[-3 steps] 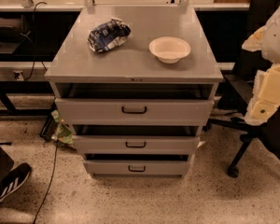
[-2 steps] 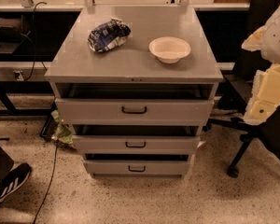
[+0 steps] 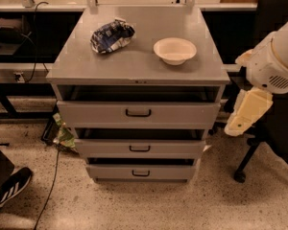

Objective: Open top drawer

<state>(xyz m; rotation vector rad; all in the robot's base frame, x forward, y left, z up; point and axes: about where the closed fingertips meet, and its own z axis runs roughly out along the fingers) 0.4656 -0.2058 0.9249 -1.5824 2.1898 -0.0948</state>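
Observation:
The grey three-drawer cabinet (image 3: 134, 68) stands in the middle of the camera view. Its top drawer (image 3: 182, 114) is the widest, with a small dark bar handle (image 3: 138, 113) at its centre. The drawer front stands slightly out from the cabinet, with a dark gap above it. My gripper (image 3: 247, 113), cream-coloured under the white arm (image 3: 273, 63), hangs at the right of the cabinet at about top-drawer height. It is apart from the drawer and touches nothing.
On the cabinet top lie a crumpled blue chip bag (image 3: 111, 35) and a white bowl (image 3: 174, 50). Two narrower drawers (image 3: 182, 148) sit below. A black office chair (image 3: 273, 128) stands behind the arm at right. A shoe (image 3: 7, 189) and a cable (image 3: 50, 186) are on the floor at left.
My arm and gripper have moved left and a little down, closer to the cabinet's right side. The drawers, bag and bowl have not moved.

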